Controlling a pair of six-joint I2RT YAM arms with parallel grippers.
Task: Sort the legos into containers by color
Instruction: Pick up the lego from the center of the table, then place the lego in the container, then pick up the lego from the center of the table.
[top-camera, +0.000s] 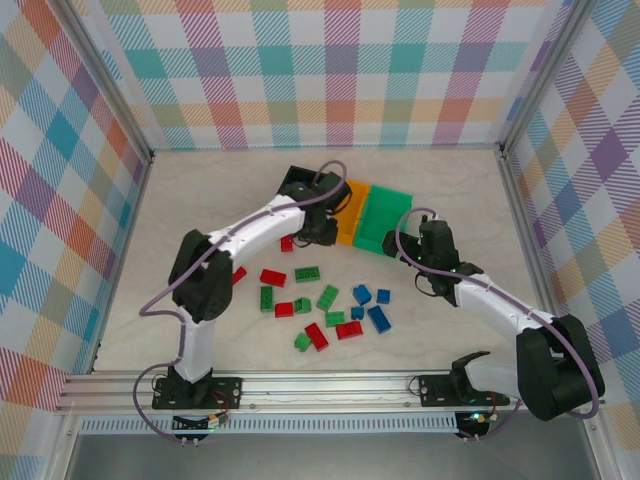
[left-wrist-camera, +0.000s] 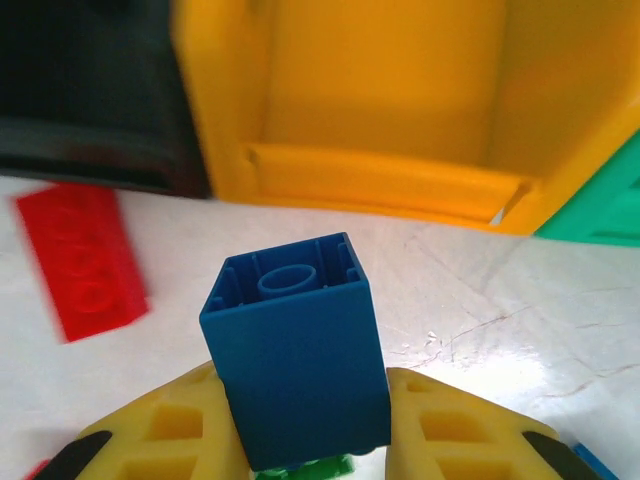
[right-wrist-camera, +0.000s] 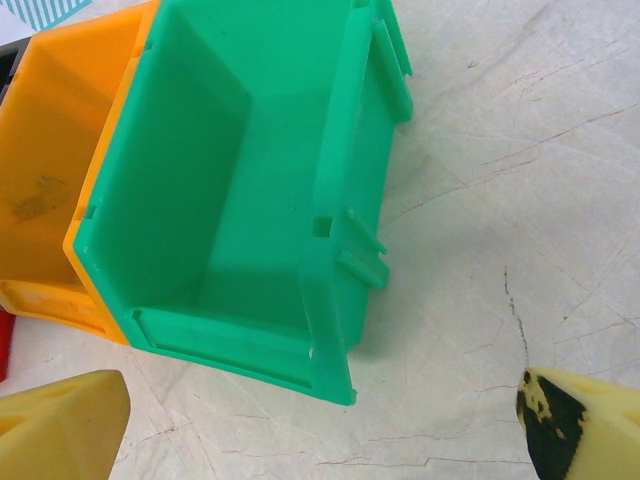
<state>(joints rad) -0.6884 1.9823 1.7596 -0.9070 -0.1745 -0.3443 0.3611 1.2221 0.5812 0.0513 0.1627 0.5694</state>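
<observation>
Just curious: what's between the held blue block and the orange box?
Left wrist view: only bare white tabletop between blue plastic brick and orange plastic bin.

black bin (left-wrist-camera: 90, 100): blurred and cut by the top-left corner at the left wrist; mostly under the left arm (top-camera: 250, 232) from above.
orange bin (top-camera: 357, 208): one side under the left arm from above; cut by picture edges in both wrist views.
green bin (left-wrist-camera: 600, 200): a mere corner at the right edge of the left wrist view.
red brick (left-wrist-camera: 85, 262): blurred.
green brick (left-wrist-camera: 318, 466): a sliver under the blue brick (left-wrist-camera: 295, 360), the rest hidden.
left tool fingers (left-wrist-camera: 160, 435): cut by the bottom edge.
right tool fingers (right-wrist-camera: 60, 425): cut by the bottom edge.
red scrap (right-wrist-camera: 3, 345): too little at the left edge to tell.
</observation>
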